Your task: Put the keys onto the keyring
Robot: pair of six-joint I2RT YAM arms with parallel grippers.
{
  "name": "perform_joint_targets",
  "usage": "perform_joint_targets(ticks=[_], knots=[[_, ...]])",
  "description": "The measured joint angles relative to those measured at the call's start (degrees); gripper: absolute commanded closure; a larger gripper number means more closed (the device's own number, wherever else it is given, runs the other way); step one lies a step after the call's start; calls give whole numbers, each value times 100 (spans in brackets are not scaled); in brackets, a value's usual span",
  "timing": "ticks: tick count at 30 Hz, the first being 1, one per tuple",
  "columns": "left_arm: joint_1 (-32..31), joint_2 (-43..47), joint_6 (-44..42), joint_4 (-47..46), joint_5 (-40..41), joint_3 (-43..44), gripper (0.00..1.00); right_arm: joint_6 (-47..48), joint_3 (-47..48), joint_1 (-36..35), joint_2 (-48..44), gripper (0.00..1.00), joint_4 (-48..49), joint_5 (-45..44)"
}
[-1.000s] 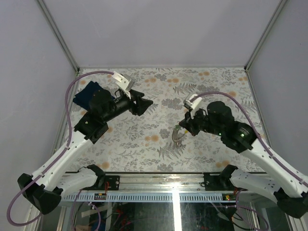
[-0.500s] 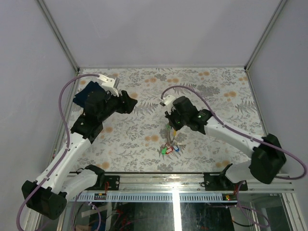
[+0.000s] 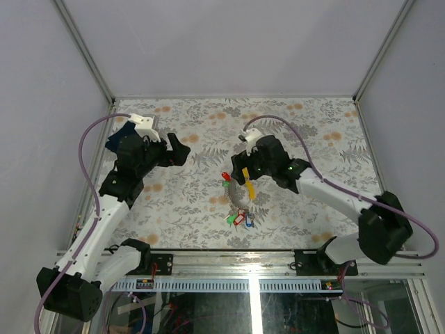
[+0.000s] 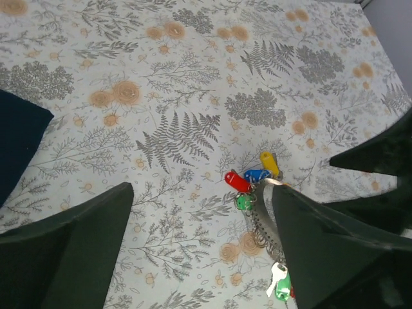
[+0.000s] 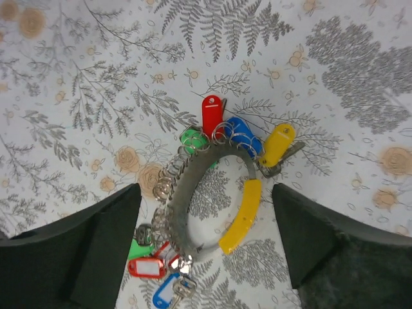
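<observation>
While both arms hang over the floral table (image 3: 316, 129), the keyring (image 5: 241, 215) lies flat between them. Keys (image 5: 147, 265) with green, red and blue tags cluster at its near side, four more at its far side. Directly above, the right gripper (image 5: 205, 193) gapes wide, empty. The left gripper (image 4: 201, 188), equally wide and empty, hovers near a dark blue cloth (image 4: 19, 141).
</observation>
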State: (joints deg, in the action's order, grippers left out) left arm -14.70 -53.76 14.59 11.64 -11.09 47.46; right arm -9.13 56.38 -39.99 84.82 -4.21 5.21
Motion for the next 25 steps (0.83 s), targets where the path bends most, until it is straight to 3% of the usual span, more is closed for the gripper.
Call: perform_joint_targets(ticks=[12, 20, 25], knots=[[61, 739, 55, 638, 407, 7, 0, -146, -369, 0, -3526, 1, -988, -835], [61, 2218, 81, 1025, 1126, -264, 0, -319, -1178, 0, -5759, 1, -1366, -1532], [61, 3018, 129, 1235, 1360, -688, 0, -538, -1495, 2, -6341, 1, -1626, -1829]])
